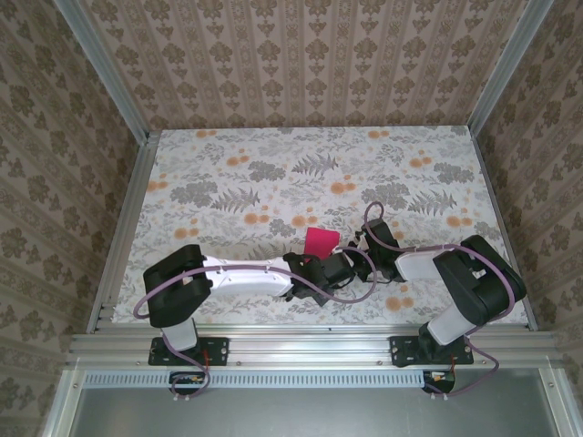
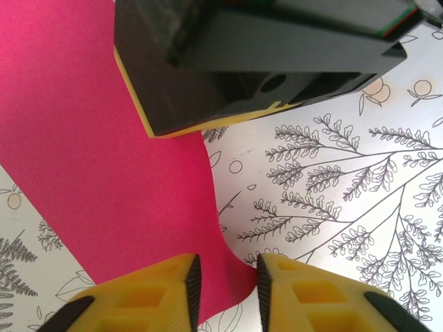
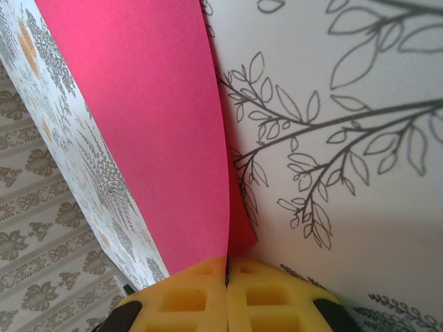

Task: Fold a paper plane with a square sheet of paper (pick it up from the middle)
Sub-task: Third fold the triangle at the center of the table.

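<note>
Right wrist view: the square sheet of paper [image 3: 159,124] is being pinched at its edge by the right gripper [image 3: 227,266], fingers pressed fully together. Near the tablecloth's [image 1: 273,182] front edge, midway across, one corner of the sheet is being straddled by the left gripper [image 2: 227,277], jaws narrowly parted.

Left arm [image 1: 241,273] and right arm [image 1: 455,282] are identical in build: black shoulder housing, white forearm link, black wrist section. A lilac cable [image 1: 139,305] runs along each arm. Each arm stands on a black base plate [image 1: 193,350]. Left tool [image 2: 225,277] and right tool [image 3: 227,270] carry yellow fingers [image 2: 145,297] with square moulded recesses and black outer corners.
</note>
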Motion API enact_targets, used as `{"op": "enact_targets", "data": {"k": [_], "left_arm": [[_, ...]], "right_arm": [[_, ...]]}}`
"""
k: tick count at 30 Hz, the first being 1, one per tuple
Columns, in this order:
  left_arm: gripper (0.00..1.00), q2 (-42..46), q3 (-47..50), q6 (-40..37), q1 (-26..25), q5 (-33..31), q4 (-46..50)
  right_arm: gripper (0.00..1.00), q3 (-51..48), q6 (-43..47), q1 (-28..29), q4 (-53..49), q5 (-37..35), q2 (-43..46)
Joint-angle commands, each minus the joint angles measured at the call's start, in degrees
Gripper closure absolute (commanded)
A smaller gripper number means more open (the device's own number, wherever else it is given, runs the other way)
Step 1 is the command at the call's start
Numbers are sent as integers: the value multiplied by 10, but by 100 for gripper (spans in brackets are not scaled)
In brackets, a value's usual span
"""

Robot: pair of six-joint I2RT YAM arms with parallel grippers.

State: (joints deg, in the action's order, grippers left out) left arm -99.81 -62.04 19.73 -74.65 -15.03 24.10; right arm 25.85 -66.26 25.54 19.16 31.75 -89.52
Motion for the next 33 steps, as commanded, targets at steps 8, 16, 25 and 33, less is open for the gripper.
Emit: {"op": "enact_targets", "data": {"k": [8, 16, 25, 33], "left_arm": [[100, 14, -3, -5, -3, -11, 17], [100, 44, 29, 3, 14, 31, -18], [100, 67, 59, 7, 43, 95, -52], [100, 66, 59, 7, 57, 118, -56]], "right_arm": [[88, -4, 5, 4, -1, 2, 2], [74, 23, 72, -8, -118, -25, 45], [74, 89, 165, -31, -264, -74, 126], [90, 138, 154, -31, -181, 8, 27]]}}
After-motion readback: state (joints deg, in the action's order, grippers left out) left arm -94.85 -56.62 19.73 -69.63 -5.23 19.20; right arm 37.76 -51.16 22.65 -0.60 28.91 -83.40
